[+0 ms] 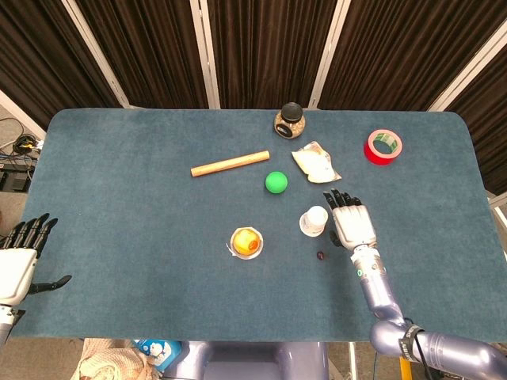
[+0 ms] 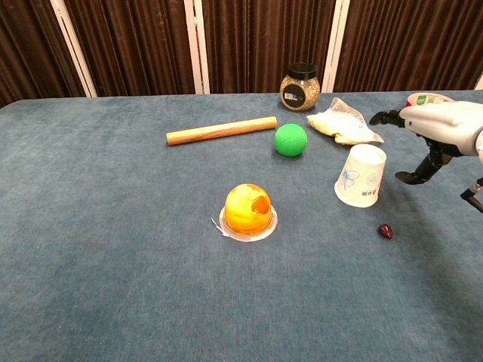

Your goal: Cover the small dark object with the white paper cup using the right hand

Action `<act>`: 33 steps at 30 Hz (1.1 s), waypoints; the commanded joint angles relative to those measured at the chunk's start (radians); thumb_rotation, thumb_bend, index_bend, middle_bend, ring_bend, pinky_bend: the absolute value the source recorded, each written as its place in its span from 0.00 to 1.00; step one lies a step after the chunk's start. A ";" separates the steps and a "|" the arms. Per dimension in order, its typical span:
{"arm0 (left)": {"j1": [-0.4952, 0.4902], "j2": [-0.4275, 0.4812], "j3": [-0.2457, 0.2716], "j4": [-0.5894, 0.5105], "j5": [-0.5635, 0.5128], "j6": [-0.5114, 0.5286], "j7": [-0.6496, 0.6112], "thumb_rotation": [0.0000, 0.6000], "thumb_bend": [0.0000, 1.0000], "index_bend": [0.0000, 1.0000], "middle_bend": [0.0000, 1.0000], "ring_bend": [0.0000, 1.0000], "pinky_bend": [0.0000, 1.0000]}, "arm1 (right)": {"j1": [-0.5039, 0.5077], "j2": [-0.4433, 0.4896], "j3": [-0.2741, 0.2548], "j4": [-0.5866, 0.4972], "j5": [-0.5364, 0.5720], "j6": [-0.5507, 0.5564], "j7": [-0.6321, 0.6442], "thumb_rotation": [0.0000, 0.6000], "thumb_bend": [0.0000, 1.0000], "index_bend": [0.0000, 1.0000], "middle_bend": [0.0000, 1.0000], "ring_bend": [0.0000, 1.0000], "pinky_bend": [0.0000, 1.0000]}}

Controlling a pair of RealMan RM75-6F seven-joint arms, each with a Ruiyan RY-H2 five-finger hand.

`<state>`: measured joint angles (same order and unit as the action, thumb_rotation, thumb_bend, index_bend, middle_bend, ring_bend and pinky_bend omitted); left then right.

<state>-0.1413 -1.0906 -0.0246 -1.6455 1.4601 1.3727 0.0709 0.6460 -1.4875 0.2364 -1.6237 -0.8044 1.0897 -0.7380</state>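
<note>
Head view is showing your right hand [image 1: 352, 223] hovering just beside the white paper cup [image 1: 314, 220], on its right side, with the fingers [image 1: 342, 199] spread apart and holding nothing. Chest view is giving the same reading: your hand [image 2: 444, 124] is hanging above the table [image 2: 113, 226], thumb dropping down toward the cup [image 2: 361, 176] but apart from it as far as I can tell. The cup is sitting mouth down and upright, rim flat on the table. The small dark object [image 1: 321, 256] is lying near the cup, a little toward you and slightly to the right, bare on the blue cloth [image 2: 386, 231].

You're judging the reach step here: the approach looks nearly done, the grasp is not yet made. Next you're needing to close around the cup's wall gently, since thin paper will likely crush or skid away under a hard squeeze. Then you're lifting it, keeping the mouth down, carrying it the short way over the dark object, and lowering it square so the rim is landing all round it.

Your left hand [image 1: 17, 257] is resting off the table's near left corner, fingers apart and empty. The green ball [image 1: 276, 182] and the orange jelly cup [image 1: 246, 241] are sitting well clear of your path.
</note>
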 commanded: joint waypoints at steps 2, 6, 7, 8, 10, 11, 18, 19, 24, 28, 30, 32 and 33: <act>-0.002 0.001 -0.001 -0.002 -0.007 -0.006 0.001 1.00 0.00 0.00 0.00 0.00 0.01 | 0.012 -0.024 -0.011 0.026 -0.004 0.000 0.016 1.00 0.37 0.09 0.09 0.12 0.20; -0.005 0.002 -0.002 -0.005 -0.015 -0.014 -0.001 1.00 0.00 0.00 0.00 0.00 0.01 | 0.023 -0.036 -0.013 0.037 0.004 0.000 0.018 1.00 0.37 0.13 0.13 0.16 0.24; -0.006 0.002 -0.003 -0.006 -0.017 -0.016 -0.001 1.00 0.00 0.00 0.00 0.00 0.01 | 0.025 -0.040 -0.012 0.038 0.003 0.002 0.022 1.00 0.37 0.16 0.14 0.18 0.26; -0.007 0.002 -0.004 -0.006 -0.019 -0.016 0.000 1.00 0.00 0.00 0.00 0.00 0.01 | 0.027 -0.045 -0.012 0.040 -0.001 0.006 0.027 1.00 0.37 0.19 0.15 0.19 0.27; -0.008 0.000 -0.005 -0.007 -0.023 -0.018 0.001 1.00 0.00 0.00 0.00 0.00 0.01 | 0.028 -0.053 -0.014 0.043 -0.012 0.013 0.039 1.00 0.37 0.19 0.15 0.19 0.27; -0.009 0.000 -0.005 -0.007 -0.024 -0.019 0.001 1.00 0.00 0.00 0.00 0.00 0.01 | 0.029 -0.057 -0.016 0.044 -0.017 0.015 0.044 1.00 0.37 0.19 0.15 0.19 0.27; -0.012 0.002 -0.005 -0.011 -0.029 -0.026 0.001 1.00 0.00 0.00 0.00 0.00 0.01 | 0.038 -0.074 -0.021 0.044 -0.015 0.020 0.050 1.00 0.38 0.20 0.16 0.20 0.29; -0.012 0.002 -0.005 -0.012 -0.030 -0.028 0.001 1.00 0.00 0.00 0.00 0.00 0.01 | 0.039 -0.075 -0.021 0.042 -0.013 0.021 0.049 1.00 0.41 0.24 0.17 0.21 0.31; -0.015 0.003 -0.006 -0.015 -0.040 -0.035 0.001 1.00 0.00 0.00 0.00 0.00 0.01 | 0.043 -0.087 -0.027 0.050 -0.025 0.033 0.053 1.00 0.54 0.45 0.31 0.34 0.42; -0.015 0.005 -0.004 -0.020 -0.042 -0.040 0.002 1.00 0.00 0.00 0.00 0.00 0.01 | 0.043 -0.100 -0.023 0.072 -0.040 0.048 0.070 1.00 0.56 0.51 0.37 0.41 0.49; -0.016 0.005 -0.003 -0.021 -0.042 -0.040 0.004 1.00 0.00 0.00 0.00 0.00 0.01 | 0.041 -0.099 -0.020 0.075 -0.044 0.051 0.084 1.00 0.56 0.51 0.38 0.41 0.50; -0.016 0.005 -0.004 -0.022 -0.044 -0.040 0.003 1.00 0.00 0.00 0.00 0.00 0.01 | 0.039 -0.090 -0.021 0.063 -0.052 0.051 0.091 1.00 0.56 0.51 0.38 0.41 0.50; -0.016 0.005 -0.004 -0.022 -0.045 -0.040 0.002 1.00 0.00 0.00 0.00 0.00 0.01 | 0.038 -0.086 -0.022 0.057 -0.056 0.053 0.092 1.00 0.56 0.51 0.38 0.41 0.50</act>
<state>-0.1575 -1.0858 -0.0288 -1.6671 1.4152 1.3324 0.0736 0.6853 -1.5779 0.2151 -1.5614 -0.8558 1.1408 -0.6484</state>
